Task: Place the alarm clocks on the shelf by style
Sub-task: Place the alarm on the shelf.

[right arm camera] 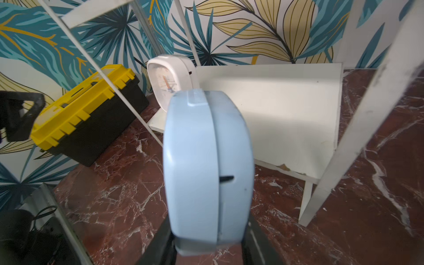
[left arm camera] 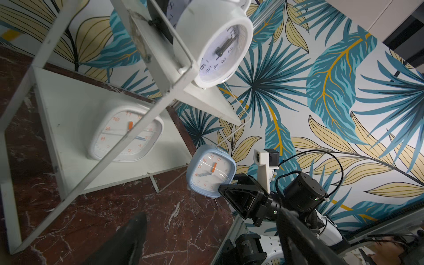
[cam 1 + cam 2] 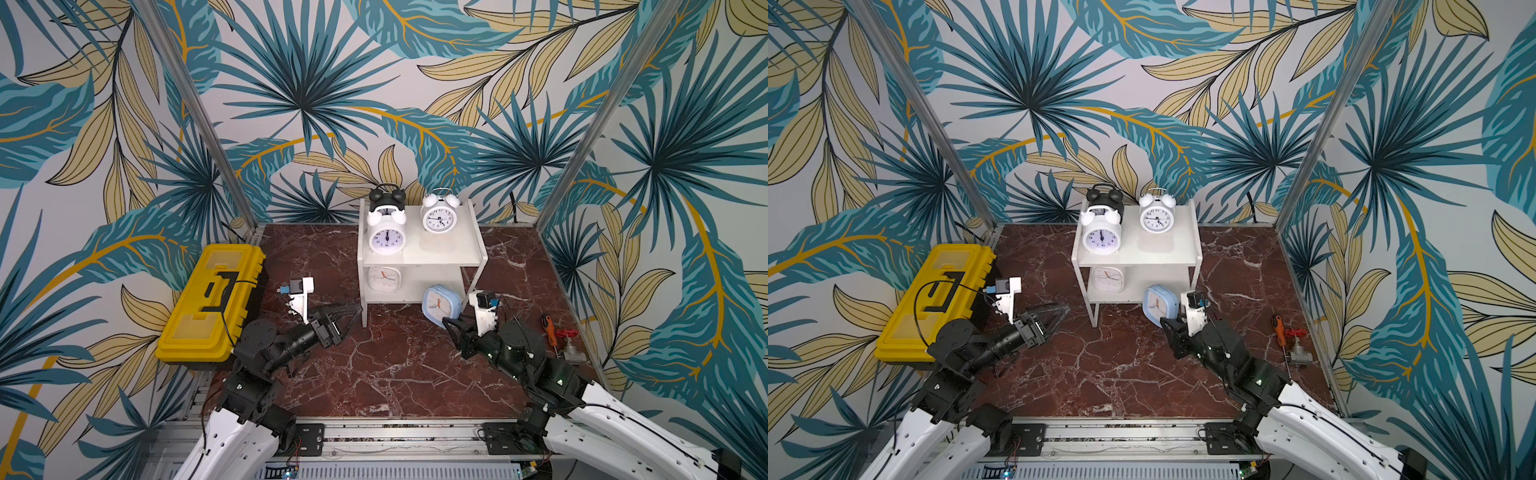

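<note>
On the marbled worktop (image 3: pixel 395 365), the white shelf (image 3: pixel 440 249) carries three twin-bell clocks on its upper board: the black clock (image 3: pixel 386 197) at the back, a white clock (image 3: pixel 386 237) in front of it near the front edge, and a second white clock (image 3: pixel 439 216) to the side. A white square clock (image 3: pixel 384 279) stands on the lower board. The light blue clock (image 3: pixel 441 303) is held tilted just in front of the lower board's free side, pinched at its bottom edge by the right tool (image 3: pixel 449 323). The left tool (image 3: pixel 352 318) is spread and empty near the shelf's front leg. With so low a pinch the clock may swivel — and a catch on the thin leg or upper board could jolt the shelf and topple the front twin-bell.
</note>
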Motion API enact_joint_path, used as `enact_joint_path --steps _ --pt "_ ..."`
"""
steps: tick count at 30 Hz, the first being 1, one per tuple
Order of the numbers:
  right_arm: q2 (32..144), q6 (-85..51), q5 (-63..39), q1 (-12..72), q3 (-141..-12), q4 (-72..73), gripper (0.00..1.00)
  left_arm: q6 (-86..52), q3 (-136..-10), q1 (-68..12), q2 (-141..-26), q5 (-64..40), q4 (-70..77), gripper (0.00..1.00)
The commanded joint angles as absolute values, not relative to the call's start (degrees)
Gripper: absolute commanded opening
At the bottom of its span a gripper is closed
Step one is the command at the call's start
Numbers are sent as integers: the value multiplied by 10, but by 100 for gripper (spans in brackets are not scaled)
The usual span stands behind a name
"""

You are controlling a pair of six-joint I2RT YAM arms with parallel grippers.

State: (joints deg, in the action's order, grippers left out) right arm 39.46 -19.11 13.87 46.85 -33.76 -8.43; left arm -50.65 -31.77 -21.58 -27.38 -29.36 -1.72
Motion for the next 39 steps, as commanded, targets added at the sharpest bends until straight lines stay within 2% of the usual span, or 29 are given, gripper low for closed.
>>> enact_joint_path --steps 1,16,29,39 --pt "423 -157 195 468 -334 35 20 -507 -301 -211 -251 -242 -55 91" --pt "563 -108 249 467 -330 198 20 -519 -280 -210 -241 -254 -47 88" --pt "634 -116 270 467 -337 225 22 -515 -273 -209 -242 -259 -41 88" --pt "674 -119 286 467 -337 245 28 -515 -270 -206 -248 -263 -32 88"
